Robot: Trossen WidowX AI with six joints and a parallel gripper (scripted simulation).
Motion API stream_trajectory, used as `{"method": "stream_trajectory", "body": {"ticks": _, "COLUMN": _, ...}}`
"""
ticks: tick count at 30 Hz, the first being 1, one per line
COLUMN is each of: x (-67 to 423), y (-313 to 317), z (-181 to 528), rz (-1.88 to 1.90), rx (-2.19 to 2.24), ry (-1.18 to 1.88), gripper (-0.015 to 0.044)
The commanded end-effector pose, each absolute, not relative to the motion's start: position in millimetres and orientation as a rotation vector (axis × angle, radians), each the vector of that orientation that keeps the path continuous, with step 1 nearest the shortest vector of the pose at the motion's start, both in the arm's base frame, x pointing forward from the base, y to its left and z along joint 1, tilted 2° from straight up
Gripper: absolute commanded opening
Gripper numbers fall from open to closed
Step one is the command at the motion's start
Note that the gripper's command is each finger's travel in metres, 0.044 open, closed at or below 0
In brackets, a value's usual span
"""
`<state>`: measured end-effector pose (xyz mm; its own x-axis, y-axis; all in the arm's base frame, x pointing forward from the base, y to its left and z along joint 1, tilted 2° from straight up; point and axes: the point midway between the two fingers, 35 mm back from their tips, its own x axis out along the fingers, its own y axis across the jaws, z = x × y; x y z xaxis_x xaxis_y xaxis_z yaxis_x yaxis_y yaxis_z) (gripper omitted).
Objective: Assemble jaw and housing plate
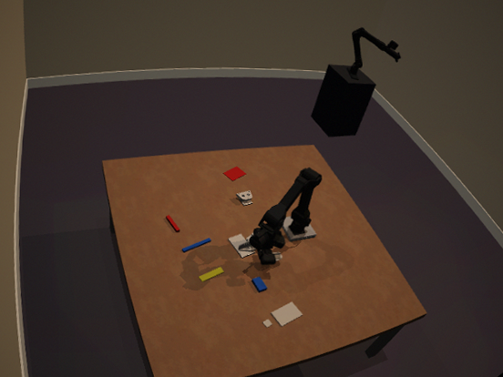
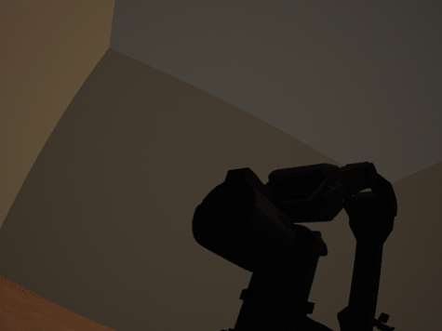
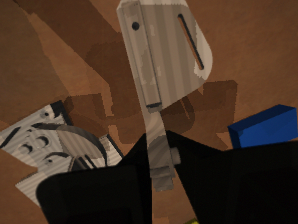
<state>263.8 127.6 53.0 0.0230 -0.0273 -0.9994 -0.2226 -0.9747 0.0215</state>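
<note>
My gripper [image 3: 156, 136] is shut on the loose grey jaw [image 3: 172, 52] [image 1: 277, 256]. Its narrow stem is between the black fingertips, and its broad slotted end points up and away in the wrist view. The jaw seems to be off the table; its height is hard to judge. The grey-white base [image 1: 235, 239] [image 3: 30, 187] lies to the left in the wrist view, with the mounted jaw [image 3: 80, 142] on it; fingers and image edge hide part of it. A small white piece with two dark holes [image 1: 244, 196], apparently the housing plate, stands farther back in the top view.
A blue block [image 1: 259, 283] [image 3: 265, 127] lies close to the gripper. A yellow bar [image 1: 211, 275], a long blue bar [image 1: 197, 245] and a red bar [image 1: 173, 223] lie to the left. A white plate [image 1: 286, 314] and small white square [image 1: 267, 323] lie in front; a red square [image 1: 235, 173] lies behind.
</note>
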Motion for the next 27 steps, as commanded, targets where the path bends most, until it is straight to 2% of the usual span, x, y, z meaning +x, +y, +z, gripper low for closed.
{"method": "stream_trajectory", "body": {"ticks": 1, "x": 264, "y": 129, "z": 59, "rz": 2.077, "rx": -2.143, "ry": 0.256, "gripper": 0.0037}}
{"method": "stream_trajectory", "body": {"ticks": 27, "x": 265, "y": 131, "z": 103, "rz": 2.076, "rx": -2.143, "ry": 0.256, "gripper": 0.0037}}
